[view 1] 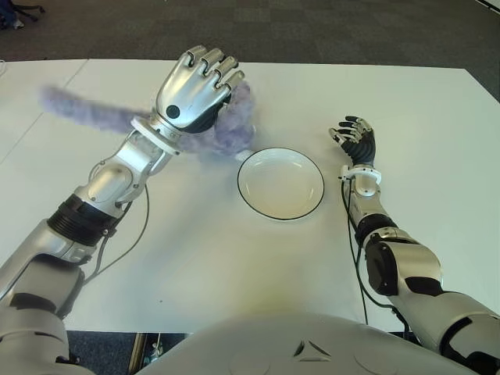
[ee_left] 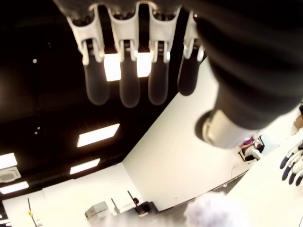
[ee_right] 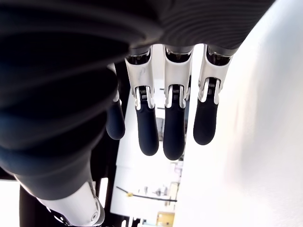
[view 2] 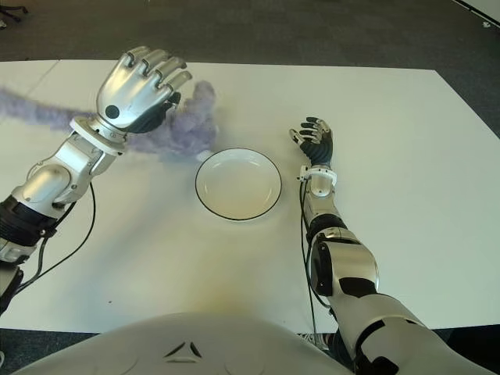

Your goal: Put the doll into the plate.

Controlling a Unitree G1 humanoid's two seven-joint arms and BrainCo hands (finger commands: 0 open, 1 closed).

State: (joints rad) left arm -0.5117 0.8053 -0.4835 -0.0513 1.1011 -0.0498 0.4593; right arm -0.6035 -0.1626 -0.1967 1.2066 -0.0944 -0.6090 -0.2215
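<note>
The doll [view 1: 235,119] is a fluffy purple toy lying on the white table, with a long furry tail [view 1: 78,108] trailing to the left. My left hand [view 1: 205,74] hovers over its body with the back of the hand up and covers part of it. In the left wrist view the fingers [ee_left: 127,87] are stretched out and hold nothing, and a tuft of the doll [ee_left: 209,211] shows below them. The white plate [view 1: 281,184] with a dark rim sits just right of the doll and holds nothing. My right hand [view 1: 354,137] shows to the right of the plate, fingers relaxed.
The white table [view 1: 195,258] stretches wide around the plate. Dark carpet floor [view 1: 312,31] lies beyond its far edge. A black cable [view 1: 125,242] hangs along my left forearm.
</note>
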